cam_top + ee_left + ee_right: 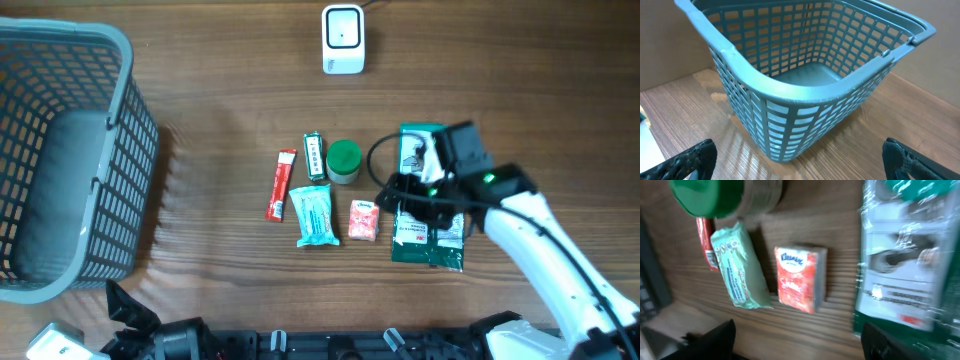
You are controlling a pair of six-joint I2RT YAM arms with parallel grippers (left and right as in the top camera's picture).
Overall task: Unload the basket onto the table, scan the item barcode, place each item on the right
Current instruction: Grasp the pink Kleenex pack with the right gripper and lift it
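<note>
Several small items lie in the middle of the table: a red stick pack [281,185], a green gum pack [315,156], a green-lidded jar [343,160], a teal tissue pack [315,215], a red Kleenex pack [363,220] and a large green packet [430,245]. The white scanner [342,38] stands at the far edge. My right gripper [405,198] hovers over the green packet's left edge. In the right wrist view it [800,345] is open with bare wood between its fingers, the Kleenex pack [800,277] just ahead and the green packet [905,265] at right. My left gripper [800,165] is open and holds nothing.
A grey-blue plastic basket [130,150] fills the left side of the table and stands close in front of the left gripper, basket [790,95]. The left arm [130,320] sits at the near left edge. A black cable [380,155] loops by the right wrist.
</note>
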